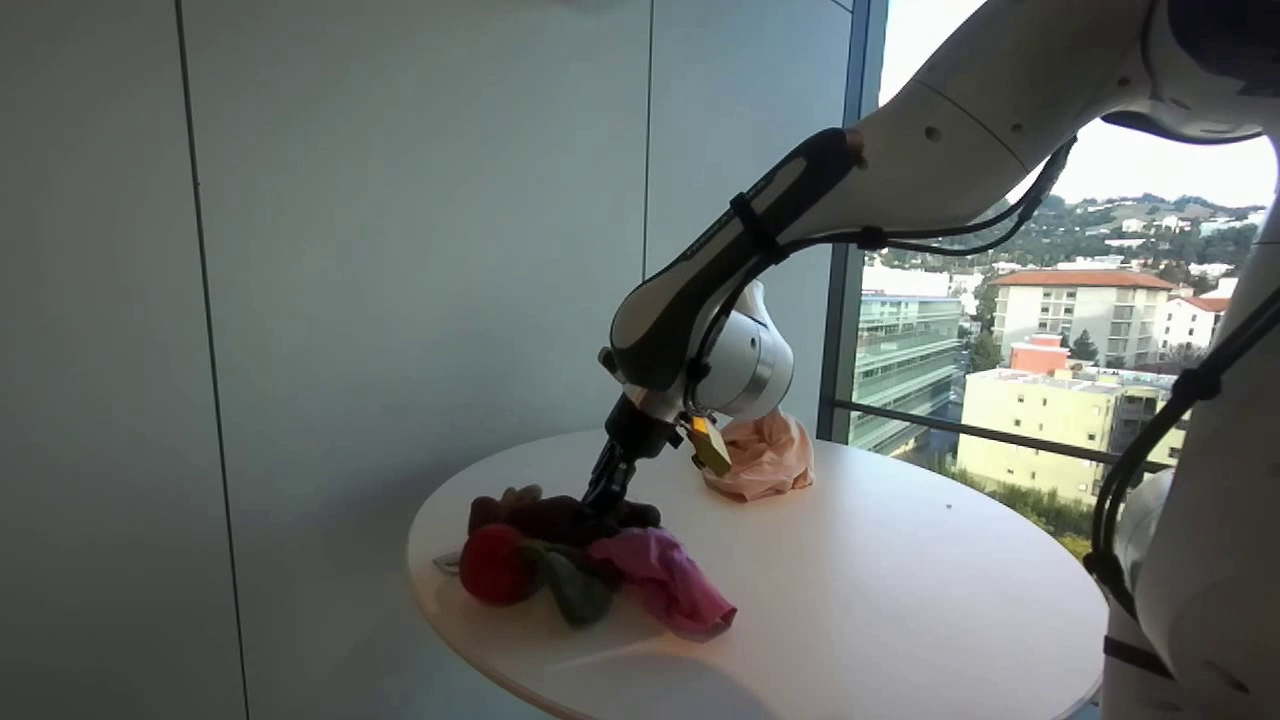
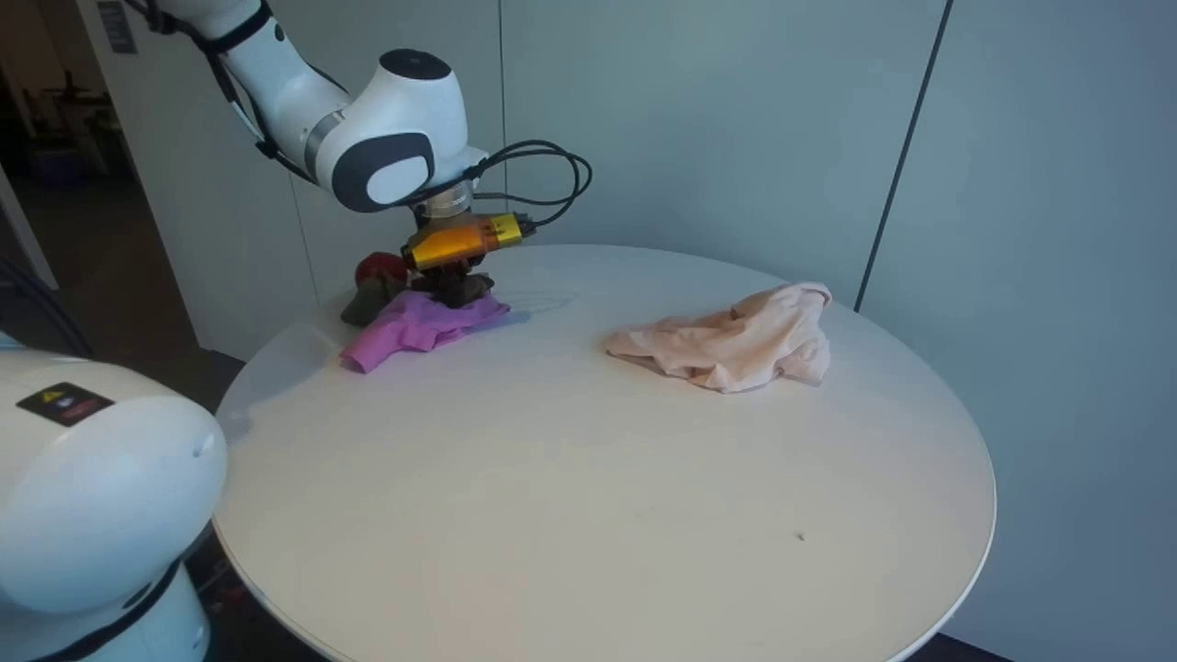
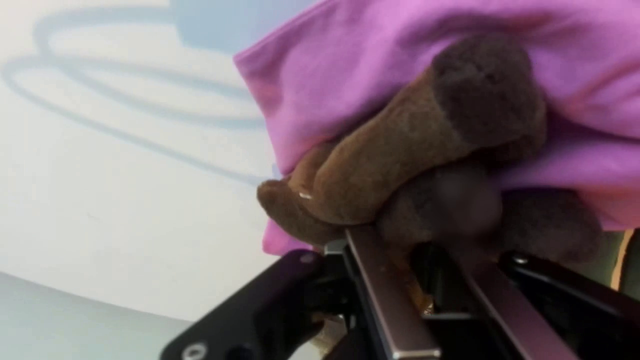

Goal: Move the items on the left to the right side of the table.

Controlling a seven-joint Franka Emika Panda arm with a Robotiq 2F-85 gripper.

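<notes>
Round white table (image 2: 598, 515). Directly on it: crumpled peach cloth (image 2: 726, 340), well apart from rest; rumpled bright pink cloth (image 2: 418, 326), partly under brown plush toy (image 3: 390, 155); round red thing (image 1: 497, 565) with dark green leaf-like part (image 1: 578, 590), just beside pink cloth; small silvery piece (image 1: 446, 564) near table edge, partly hidden; tiny dark speck (image 2: 800, 536).

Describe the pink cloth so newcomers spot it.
On the round white table, follow the arm down to the brown plush. The pink cloth lies partly beneath it. Vivid pink separates it from that brown plush and the paler peach cloth.
</notes>
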